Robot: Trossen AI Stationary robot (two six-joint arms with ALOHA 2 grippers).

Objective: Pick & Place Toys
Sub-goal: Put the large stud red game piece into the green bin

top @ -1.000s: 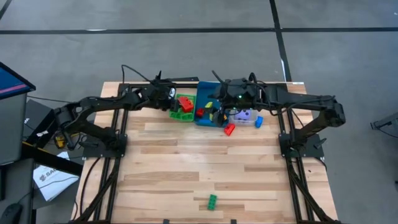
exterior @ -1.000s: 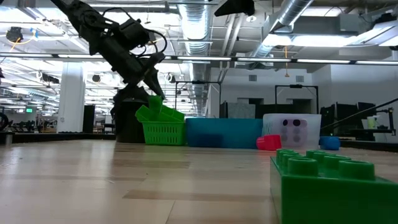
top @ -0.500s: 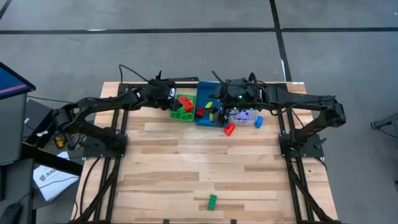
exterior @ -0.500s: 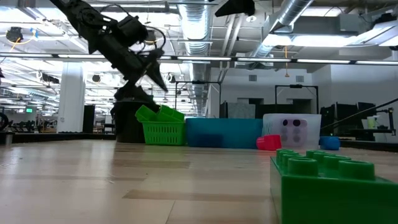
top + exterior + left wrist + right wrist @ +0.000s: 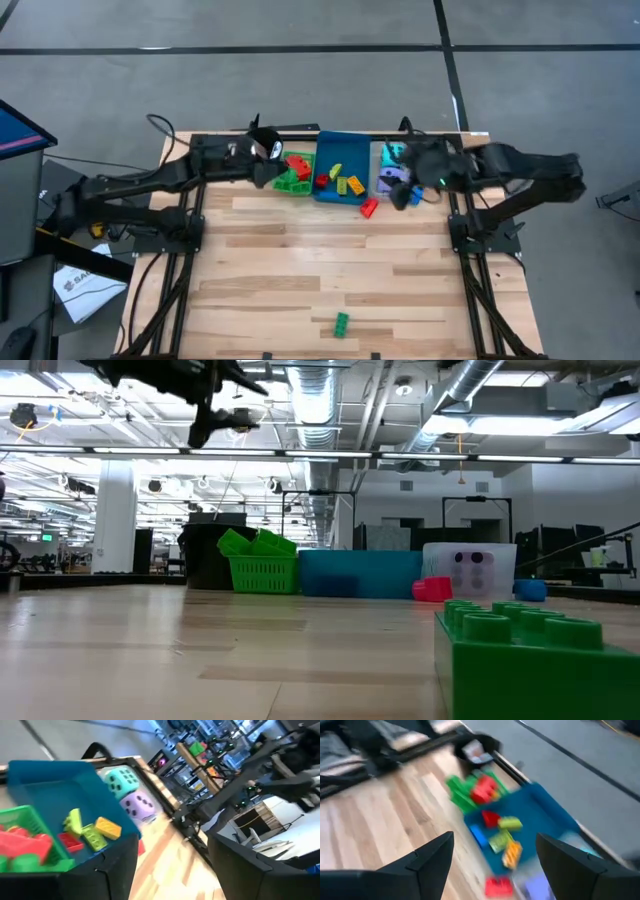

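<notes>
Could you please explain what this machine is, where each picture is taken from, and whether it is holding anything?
It is a robot with two dark arms at a wooden table. One camera looks straight down, one sits at table height, and one rides on each wrist. The left gripper is beside the green tray; the right gripper is over the clear tray holding the purple die. Both are open and empty. The blue tray holds bricks; a lone green brick lies at the near edge.

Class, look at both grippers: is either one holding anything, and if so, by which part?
Nothing is held. The left gripper and the right gripper both stand open and empty above the trays.
</notes>
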